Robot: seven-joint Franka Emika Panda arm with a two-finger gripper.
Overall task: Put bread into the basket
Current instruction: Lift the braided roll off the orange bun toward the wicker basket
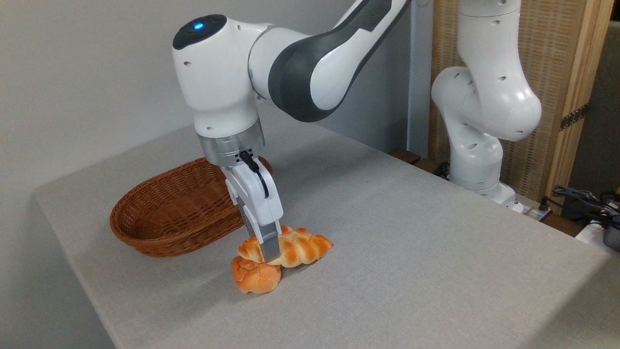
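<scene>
The bread (295, 249) is a braided golden loaf lying on the grey table, its left end resting against a round orange bun (255, 278). My gripper (272, 249) comes down onto the loaf's left half. Its near finger (270, 247) lies flat against the loaf's front side, and the far finger is hidden behind the loaf. The jaws look shut on the bread, which still touches the table. The basket (160, 213), woven reddish-brown wicker, stands just left of and behind the gripper with nothing in it.
The table's left edge (97, 310) runs close to the basket. The arm's white base (477, 160) stands off the table's far right corner, with cables (581, 198) beside it.
</scene>
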